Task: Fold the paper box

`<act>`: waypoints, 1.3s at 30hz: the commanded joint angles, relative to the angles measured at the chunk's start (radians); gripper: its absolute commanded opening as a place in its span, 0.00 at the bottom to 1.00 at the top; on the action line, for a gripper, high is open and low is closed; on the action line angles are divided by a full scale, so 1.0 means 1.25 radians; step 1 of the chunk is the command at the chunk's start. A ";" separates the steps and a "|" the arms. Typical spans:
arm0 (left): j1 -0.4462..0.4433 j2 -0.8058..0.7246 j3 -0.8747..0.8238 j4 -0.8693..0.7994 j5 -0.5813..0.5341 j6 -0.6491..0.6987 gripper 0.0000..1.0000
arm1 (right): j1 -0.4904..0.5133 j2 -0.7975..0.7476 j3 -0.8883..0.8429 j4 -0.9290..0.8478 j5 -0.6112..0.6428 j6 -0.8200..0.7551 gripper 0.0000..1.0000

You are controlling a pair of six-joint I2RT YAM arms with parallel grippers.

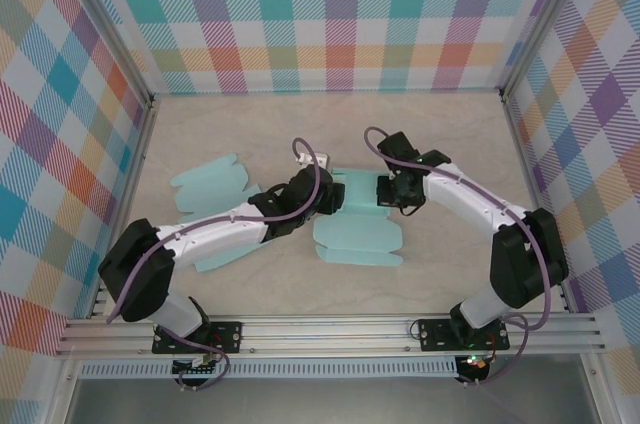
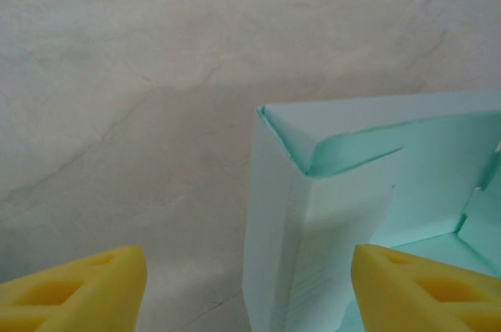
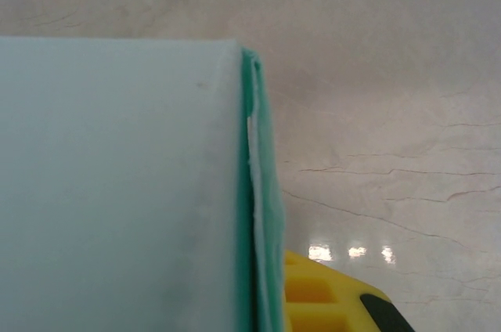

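The light teal paper box [image 1: 357,232] lies partly folded at the table's middle, its flap spread toward the near edge. My left gripper [image 1: 328,194] is at the box's left side. In the left wrist view its yellow fingers [image 2: 86,285] stand wide open, with the box's upright corner wall [image 2: 329,214] between them and touching neither. My right gripper [image 1: 388,190] is at the box's right side. In the right wrist view it is shut on a doubled-over wall of the box [image 3: 117,191], with one yellow finger [image 3: 321,297] showing and the other hidden behind the paper.
A flat teal box blank [image 1: 208,184] lies at the left of the table. It lies partly under my left arm. Checked walls [image 1: 330,14] enclose three sides, and a metal rail [image 1: 330,329] runs along the near edge.
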 commanded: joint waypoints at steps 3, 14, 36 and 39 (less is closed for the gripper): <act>-0.002 0.027 0.012 -0.071 -0.048 -0.032 0.62 | -0.001 0.043 0.032 -0.050 -0.058 -0.006 0.00; -0.001 0.083 0.014 -0.072 -0.082 -0.033 0.44 | 0.000 0.112 0.049 -0.068 -0.152 0.000 0.00; -0.001 0.266 0.143 -0.255 -0.163 -0.048 0.02 | -0.001 0.227 0.107 -0.068 -0.217 -0.009 0.13; 0.000 0.287 0.167 -0.293 -0.174 -0.030 0.01 | -0.009 0.221 0.125 -0.074 -0.234 -0.017 0.21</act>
